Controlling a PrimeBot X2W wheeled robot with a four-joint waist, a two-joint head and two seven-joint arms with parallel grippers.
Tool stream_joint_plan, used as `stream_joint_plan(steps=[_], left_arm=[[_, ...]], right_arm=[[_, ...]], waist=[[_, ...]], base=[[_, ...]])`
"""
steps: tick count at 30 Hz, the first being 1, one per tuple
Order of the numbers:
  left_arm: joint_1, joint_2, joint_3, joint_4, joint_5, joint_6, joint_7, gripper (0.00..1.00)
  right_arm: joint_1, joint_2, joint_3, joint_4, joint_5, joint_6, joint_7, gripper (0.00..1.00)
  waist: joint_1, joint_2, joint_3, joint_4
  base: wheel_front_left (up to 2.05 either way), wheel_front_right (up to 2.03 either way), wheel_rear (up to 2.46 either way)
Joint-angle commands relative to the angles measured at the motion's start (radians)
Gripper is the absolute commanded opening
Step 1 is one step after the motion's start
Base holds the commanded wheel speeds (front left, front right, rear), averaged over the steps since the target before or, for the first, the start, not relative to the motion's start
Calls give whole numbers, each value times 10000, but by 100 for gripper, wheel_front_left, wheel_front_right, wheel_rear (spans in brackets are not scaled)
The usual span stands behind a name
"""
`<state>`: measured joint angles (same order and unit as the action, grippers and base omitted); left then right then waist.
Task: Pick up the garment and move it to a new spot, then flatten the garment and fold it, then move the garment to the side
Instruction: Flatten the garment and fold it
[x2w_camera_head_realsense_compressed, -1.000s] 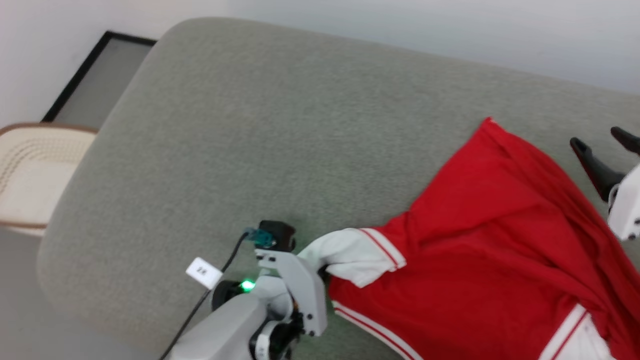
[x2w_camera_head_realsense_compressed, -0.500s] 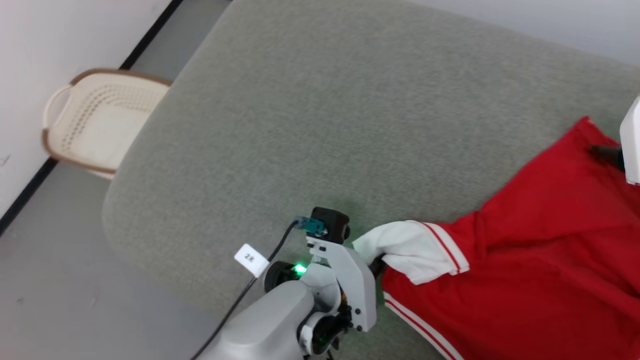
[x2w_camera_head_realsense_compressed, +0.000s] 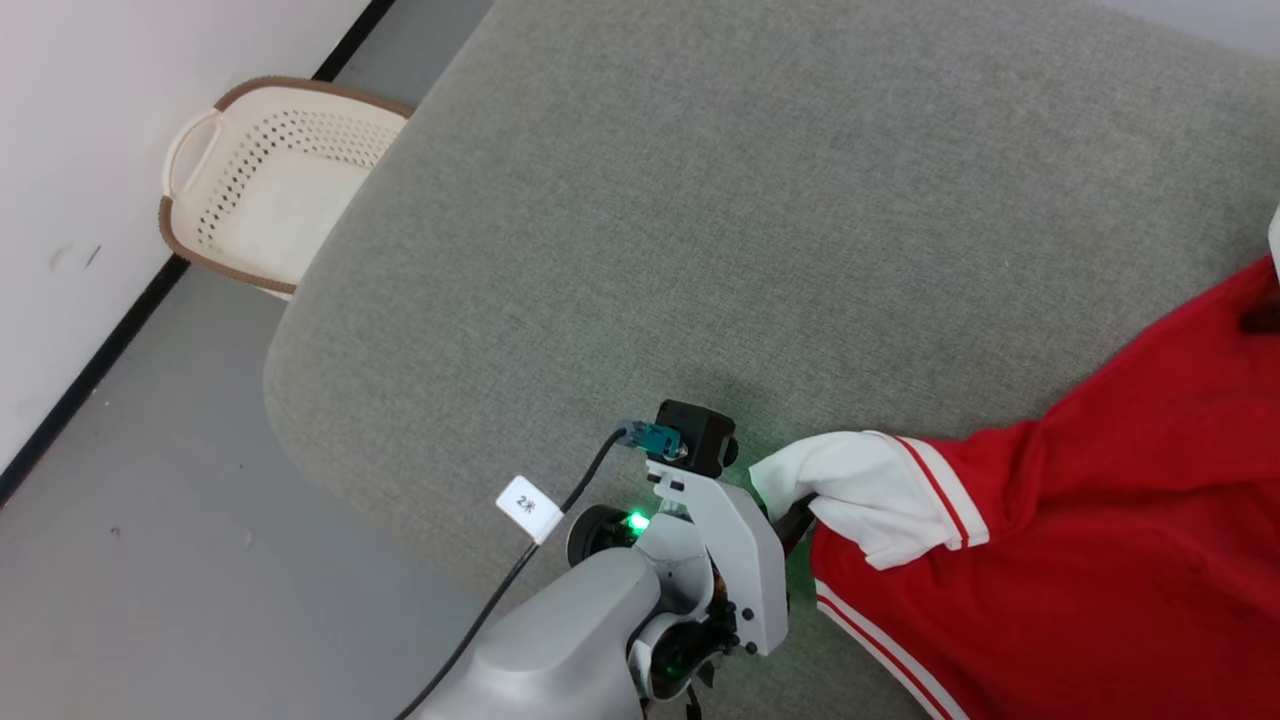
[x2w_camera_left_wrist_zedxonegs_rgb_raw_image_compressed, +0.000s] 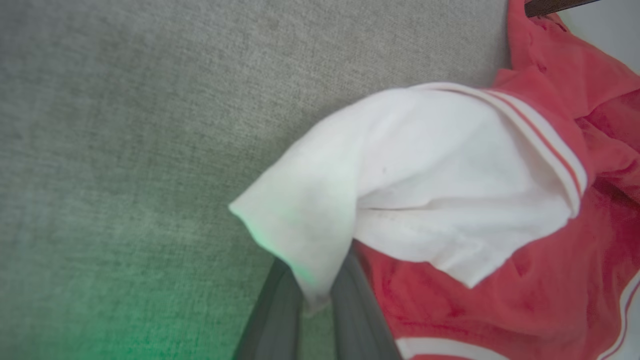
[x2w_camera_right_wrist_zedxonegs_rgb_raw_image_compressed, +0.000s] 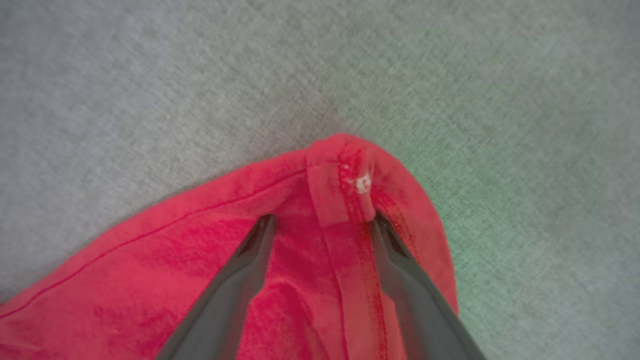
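Note:
The garment (x2w_camera_head_realsense_compressed: 1100, 540) is a red shirt with a white sleeve (x2w_camera_head_realsense_compressed: 870, 490) and red-white stripe trim, lying on the grey cushion at the lower right. My left gripper (x2w_camera_head_realsense_compressed: 800, 515) is shut on the sleeve's edge. In the left wrist view the white sleeve (x2w_camera_left_wrist_zedxonegs_rgb_raw_image_compressed: 425, 190) drapes over the closed left gripper (x2w_camera_left_wrist_zedxonegs_rgb_raw_image_compressed: 312, 295). In the right wrist view my right gripper (x2w_camera_right_wrist_zedxonegs_rgb_raw_image_compressed: 322, 220) is open, its fingers standing on either side of a red hem corner (x2w_camera_right_wrist_zedxonegs_rgb_raw_image_compressed: 340, 170) of the garment (x2w_camera_right_wrist_zedxonegs_rgb_raw_image_compressed: 150, 280). One of its dark fingertips (x2w_camera_head_realsense_compressed: 1262, 318) shows at the head view's right edge.
The grey upholstered cushion (x2w_camera_head_realsense_compressed: 700, 200) stretches up and left of the garment, with a rounded edge at the left. A cream perforated basket (x2w_camera_head_realsense_compressed: 270, 190) stands on the grey floor (x2w_camera_head_realsense_compressed: 150, 550) by the white wall. A black cable with a white tag (x2w_camera_head_realsense_compressed: 528, 508) hangs off my left arm.
The head camera has swung, so the whole picture has shifted. My right gripper has come down to the garment's far corner. The left gripper keeps its hold on the sleeve.

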<state>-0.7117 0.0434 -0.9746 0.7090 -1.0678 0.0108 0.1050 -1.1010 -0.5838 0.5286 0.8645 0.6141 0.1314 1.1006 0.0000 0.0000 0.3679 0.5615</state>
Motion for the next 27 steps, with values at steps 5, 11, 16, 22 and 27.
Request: stream_joint_plan(steps=[5,11,16,22,27], left_arm=[[20,234,-113,722,-146,87,52,0],[-247,205,-135,1037,-255,-64,122,0],[-996,497,98,1355,-271,-177,263,0],[-2438,1279,381,1679,-245,-358,903,0],[-3737,2117,543,2116,-209,-569,1710,0]], right_arm=[[132,178,23,778,-271,-13,250,0],[-394,429,-236,726,-370,-13,-298,0],[-588,974,-658,488,28,-13,-1384,0],[-776,1485,-1070,323,359,-13,-2940,0],[-1005,1891,-1374,457,424,-13,-4215,0]], waist=[[0,0,-89,1],[0,0,-352,-359],[0,0,-746,-852],[0,0,-1528,-1675],[0,0,-2110,-2428]], base=[[0,0,0],[0,0,0],[0,0,0],[0,0,0],[0,0,0]])
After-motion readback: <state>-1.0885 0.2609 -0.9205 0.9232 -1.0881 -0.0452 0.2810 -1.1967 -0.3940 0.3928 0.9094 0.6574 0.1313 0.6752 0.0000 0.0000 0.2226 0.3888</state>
